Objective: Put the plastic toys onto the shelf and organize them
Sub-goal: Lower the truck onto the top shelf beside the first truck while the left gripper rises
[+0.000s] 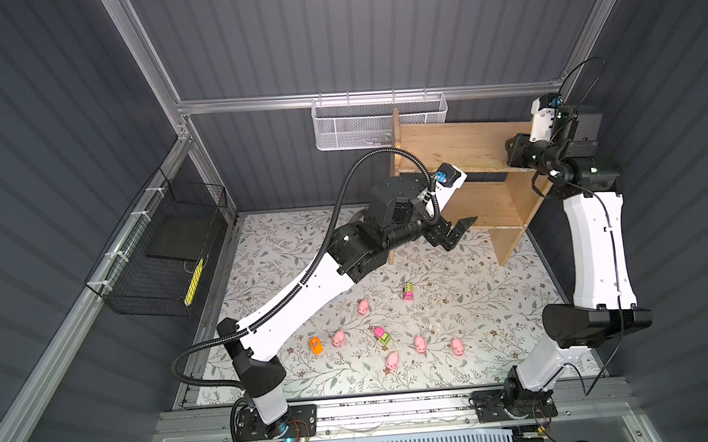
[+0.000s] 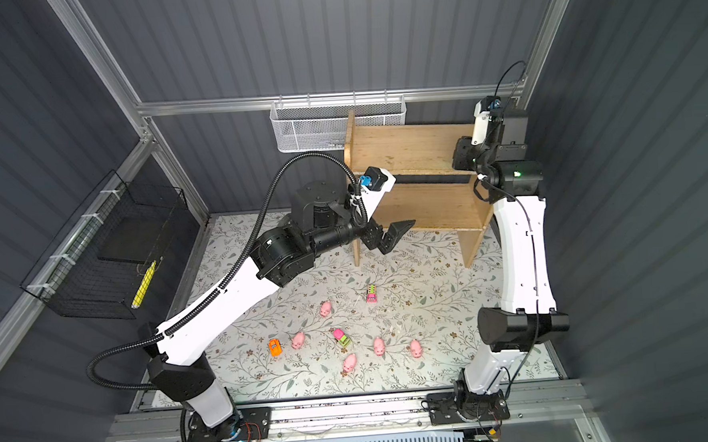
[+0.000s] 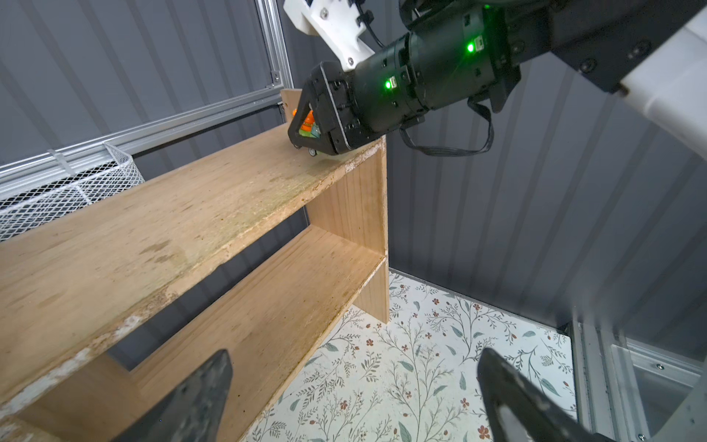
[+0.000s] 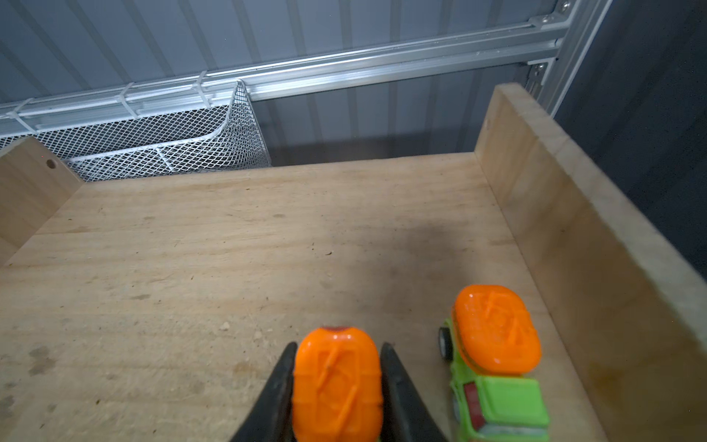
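Observation:
The wooden shelf [image 1: 456, 146] [image 2: 406, 148] stands at the back right. My right gripper [image 4: 338, 348] rests low over its top tier, near the right side panel, shut on an orange-topped toy vehicle [image 4: 336, 386]. A green vehicle with an orange top [image 4: 497, 367] stands right beside it on that tier. My left gripper [image 1: 455, 233] [image 3: 355, 352] hangs open and empty in front of the lower tier. On the floral mat lie several pink pigs [image 1: 363, 306] [image 1: 420, 344], an orange vehicle [image 1: 316, 345], a pink and green one [image 1: 383, 336] and another [image 1: 408, 290].
A white mesh basket [image 1: 376, 121] hangs on the back wall behind the shelf's left end. A black wire basket [image 1: 158, 249] holding a yellow object [image 1: 193, 282] hangs on the left wall. The floral mat [image 1: 494, 306] is walled in at the back, left and right.

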Controlling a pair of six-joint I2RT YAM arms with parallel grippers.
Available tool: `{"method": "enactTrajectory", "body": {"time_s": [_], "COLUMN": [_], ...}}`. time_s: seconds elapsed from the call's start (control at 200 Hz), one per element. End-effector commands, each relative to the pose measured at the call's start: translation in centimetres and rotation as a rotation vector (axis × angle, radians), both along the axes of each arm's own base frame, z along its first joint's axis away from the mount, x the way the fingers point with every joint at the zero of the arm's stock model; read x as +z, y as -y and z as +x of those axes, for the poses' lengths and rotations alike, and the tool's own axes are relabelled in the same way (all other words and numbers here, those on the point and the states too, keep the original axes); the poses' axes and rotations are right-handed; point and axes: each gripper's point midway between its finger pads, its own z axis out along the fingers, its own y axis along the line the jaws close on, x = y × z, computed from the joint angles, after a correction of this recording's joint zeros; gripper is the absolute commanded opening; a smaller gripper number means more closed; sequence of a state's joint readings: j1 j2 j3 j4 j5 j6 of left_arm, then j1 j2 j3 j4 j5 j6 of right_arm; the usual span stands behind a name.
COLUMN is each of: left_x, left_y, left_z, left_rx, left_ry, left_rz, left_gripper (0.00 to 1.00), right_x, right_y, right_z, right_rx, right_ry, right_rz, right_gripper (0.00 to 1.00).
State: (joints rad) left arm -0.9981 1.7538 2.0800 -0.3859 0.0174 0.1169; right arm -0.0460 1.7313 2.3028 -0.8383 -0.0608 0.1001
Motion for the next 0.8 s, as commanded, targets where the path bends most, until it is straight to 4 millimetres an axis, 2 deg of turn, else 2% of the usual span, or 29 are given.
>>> {"method": "enactTrajectory", "body": {"time_s": [0.0,0.28,0.796], "left_x": [0.5,0.1,-1.2], "left_y": [0.2,0.3,-0.8], "left_z": [0.2,0.8,2.0], "left_rx": [-0.034,-0.026,0.006], "left_ry": [-0.001,-0.007,-0.024], "left_rz": [-0.006,0.004,0.004], "left_gripper": [1.0,1.0,1.0], "right_x": [0.2,-0.7,-0.9], "right_y": [0.0,0.3,-0.1], "right_z": [0.3,1.1,1.5], "right_rx": [0.021,0.016,0.03], "right_ry": [0.006,-0.016,-0.018], "right_rz": [0.01,-0.001,0.028], "right_gripper": [0.29,0.31,0.39]}}
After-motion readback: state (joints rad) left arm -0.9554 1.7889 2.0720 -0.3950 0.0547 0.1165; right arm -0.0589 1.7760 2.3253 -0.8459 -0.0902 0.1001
